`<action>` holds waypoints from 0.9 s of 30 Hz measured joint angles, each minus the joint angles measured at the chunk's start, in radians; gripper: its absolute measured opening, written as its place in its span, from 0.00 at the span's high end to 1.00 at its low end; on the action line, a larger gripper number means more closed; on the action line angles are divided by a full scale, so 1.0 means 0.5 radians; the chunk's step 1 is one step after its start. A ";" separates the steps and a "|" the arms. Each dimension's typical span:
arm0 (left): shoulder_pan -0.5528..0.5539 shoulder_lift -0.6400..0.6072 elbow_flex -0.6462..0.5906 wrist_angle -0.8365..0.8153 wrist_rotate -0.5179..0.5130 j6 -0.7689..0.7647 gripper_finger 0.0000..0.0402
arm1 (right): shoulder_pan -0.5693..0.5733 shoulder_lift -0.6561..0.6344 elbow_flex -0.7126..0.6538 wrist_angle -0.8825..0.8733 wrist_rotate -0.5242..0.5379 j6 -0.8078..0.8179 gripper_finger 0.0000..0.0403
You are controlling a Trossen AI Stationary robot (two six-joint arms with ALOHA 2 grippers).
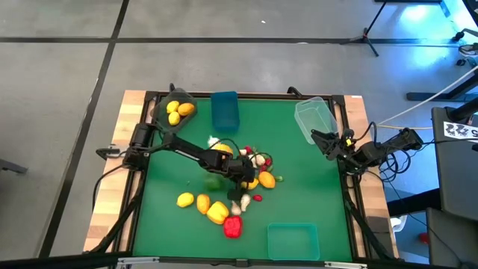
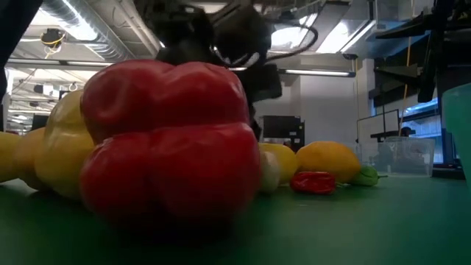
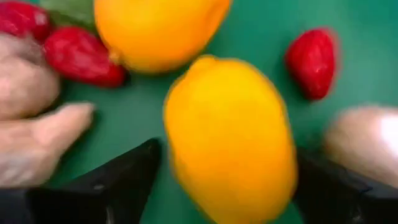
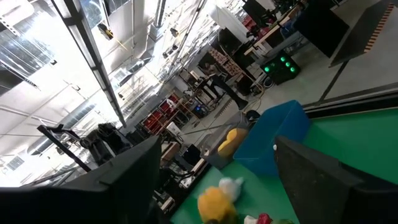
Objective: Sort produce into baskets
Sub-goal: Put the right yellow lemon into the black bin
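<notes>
Starting at the mat's far-left corner, the dark grey basket (image 1: 176, 110) already holds a few yellow fruits. Next along the far edge sits the blue basket (image 1: 224, 110), nothing visible inside.

Now to the action: the left gripper (image 1: 249, 174) is down in the pile at the middle of the mat, fingers spread wide on either side of a yellow-orange fruit (image 3: 229, 137). In the left wrist view that fruit sits squarely between the two dark fingers, long axis pointing away from the wrist, so the squeeze would land across its narrow waist. No contact visible yet. A second yellow fruit (image 3: 157, 30), red pieces and white garlic-like pieces crowd close around it, so a stray neighbour could get nudged.

Toward the near edge lies the red pepper (image 1: 233, 228), well apart from the gripper. It fills the low view and hides most of the pile.

The teal basket (image 1: 293, 240) sits by the near edge, the clear basket (image 1: 314, 117) at the far right. The right gripper (image 1: 326, 140) waits beside it, fingers apart, holding nothing.
</notes>
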State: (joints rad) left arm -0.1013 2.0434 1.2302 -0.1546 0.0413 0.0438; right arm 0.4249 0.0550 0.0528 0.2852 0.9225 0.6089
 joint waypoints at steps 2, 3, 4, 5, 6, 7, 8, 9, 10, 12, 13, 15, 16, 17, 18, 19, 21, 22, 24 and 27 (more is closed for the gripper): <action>0.000 0.021 0.004 0.012 -0.010 -0.018 0.21 | 0.000 0.000 0.000 0.001 0.000 0.000 0.25; 0.000 0.027 0.009 -0.013 -0.013 -0.036 0.23 | 0.000 0.000 0.000 0.002 0.000 0.000 0.25; 0.000 0.031 0.008 -0.020 -0.019 -0.046 0.24 | 0.000 0.000 0.000 0.005 0.000 0.004 0.25; 0.000 0.032 0.010 -0.023 -0.027 -0.068 0.26 | 0.000 0.000 -0.001 0.003 0.000 0.026 0.25; -0.001 0.032 0.010 -0.021 -0.040 -0.087 0.28 | 0.000 0.000 0.000 0.003 0.000 0.037 0.25; -0.001 0.031 0.013 -0.022 -0.049 -0.104 0.29 | 0.000 0.000 0.000 0.003 0.001 0.040 0.25; 0.000 0.023 0.019 -0.027 -0.054 -0.123 0.31 | 0.000 0.000 0.000 0.002 0.000 0.040 0.25; 0.001 0.023 0.028 -0.031 -0.060 -0.140 0.32 | 0.000 0.000 0.000 0.001 0.000 0.041 0.25; 0.002 0.024 0.041 -0.038 -0.065 -0.146 0.34 | 0.000 0.000 0.000 0.002 0.000 0.041 0.25; 0.008 0.026 0.074 -0.052 -0.065 -0.159 0.37 | 0.000 0.000 0.000 0.002 0.000 0.041 0.25; 0.008 0.027 0.087 -0.051 -0.065 -0.159 0.38 | 0.000 0.000 0.000 0.003 0.000 0.042 0.25; 0.012 0.026 0.103 -0.039 -0.075 -0.158 0.40 | 0.000 0.000 0.000 0.003 0.000 0.044 0.25; 0.014 0.025 0.105 -0.036 -0.083 -0.159 0.41 | 0.000 0.000 0.000 0.003 0.000 0.045 0.25; 0.014 0.025 0.105 -0.040 -0.086 -0.165 0.43 | 0.000 0.000 0.000 0.003 0.000 0.045 0.25; 0.016 0.025 0.105 -0.047 -0.087 -0.180 0.44 | 0.000 0.000 0.000 0.003 0.000 0.045 0.25; 0.018 0.025 0.105 -0.057 -0.086 -0.201 0.45 | 0.000 0.000 -0.001 0.003 0.000 0.045 0.25; 0.021 0.006 0.105 -0.081 -0.087 -0.271 0.48 | 0.000 0.000 -0.001 0.002 0.000 0.045 0.25; 0.023 -0.010 0.106 -0.096 -0.089 -0.305 0.49 | 0.000 0.000 -0.001 0.003 0.000 0.045 0.25; 0.035 -0.058 0.106 -0.118 -0.090 -0.361 0.50 | 0.000 0.000 -0.001 0.002 0.000 0.045 0.25; 0.077 -0.160 0.108 -0.168 -0.089 -0.438 0.49 | 0.000 0.000 -0.001 -0.002 0.000 0.045 0.25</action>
State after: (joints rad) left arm -0.0628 1.9632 1.2842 -0.2385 -0.0032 -0.1754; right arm 0.4252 0.0547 0.0525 0.2844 0.9226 0.6315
